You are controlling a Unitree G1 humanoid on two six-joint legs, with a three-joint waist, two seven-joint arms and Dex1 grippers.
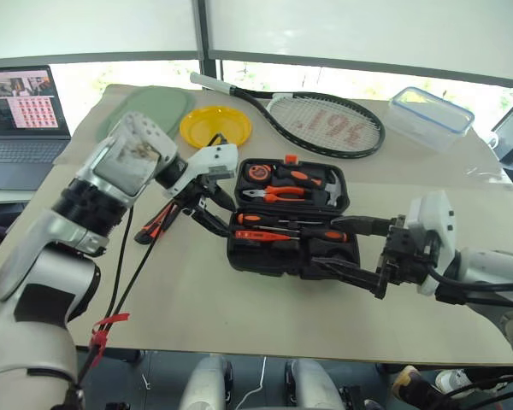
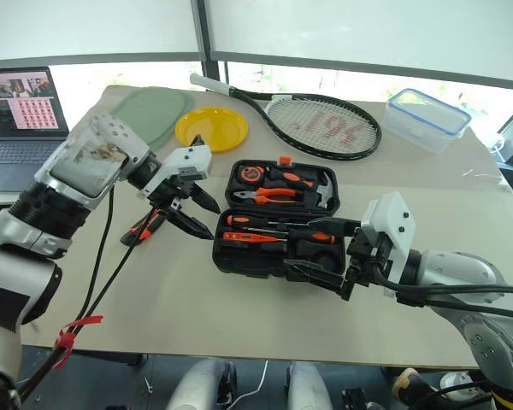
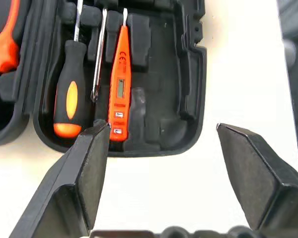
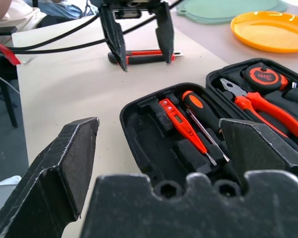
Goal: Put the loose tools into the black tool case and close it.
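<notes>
Our left gripper (image 2: 186,201) released, right gripper (image 2: 325,256) spread empty beside tool case (image 1: 292,256); utility knife (image 1: 158,220) near tool case's left side

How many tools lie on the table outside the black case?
1: a red-and-black tool lies on the table to the left of the open case, under the left gripper. That arm may hide others.

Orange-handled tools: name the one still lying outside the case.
The orange-and-black utility knife lies on the table left of the black tool case, under the left gripper. The screwdrivers and pliers sit in slots.
</notes>
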